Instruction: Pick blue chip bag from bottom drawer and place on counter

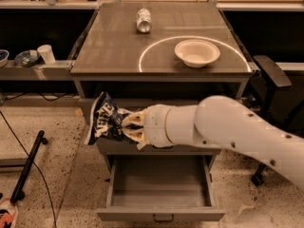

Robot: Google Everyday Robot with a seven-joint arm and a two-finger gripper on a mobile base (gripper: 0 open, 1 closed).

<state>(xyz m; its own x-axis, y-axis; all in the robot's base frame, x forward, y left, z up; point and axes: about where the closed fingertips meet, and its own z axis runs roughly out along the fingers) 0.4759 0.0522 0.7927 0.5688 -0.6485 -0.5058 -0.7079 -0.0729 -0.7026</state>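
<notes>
My gripper [127,125] is shut on the blue chip bag [103,118], a crinkled navy bag with white lettering. It holds the bag in the air in front of the upper drawers, left of the cabinet's middle and below counter height. My white arm [228,127] reaches in from the lower right. The bottom drawer [160,215] is pulled open below and looks empty inside. The counter [109,46] is a glossy grey-brown top with a white circular arc [147,49].
A white bowl [196,52] sits on the counter inside the arc. A silver can [143,20] lies at the counter's back. A side shelf at left holds a white cup [46,53] and a bowl [26,58]. A chair [271,75] stands at right; a black pole [27,167] lies on the floor.
</notes>
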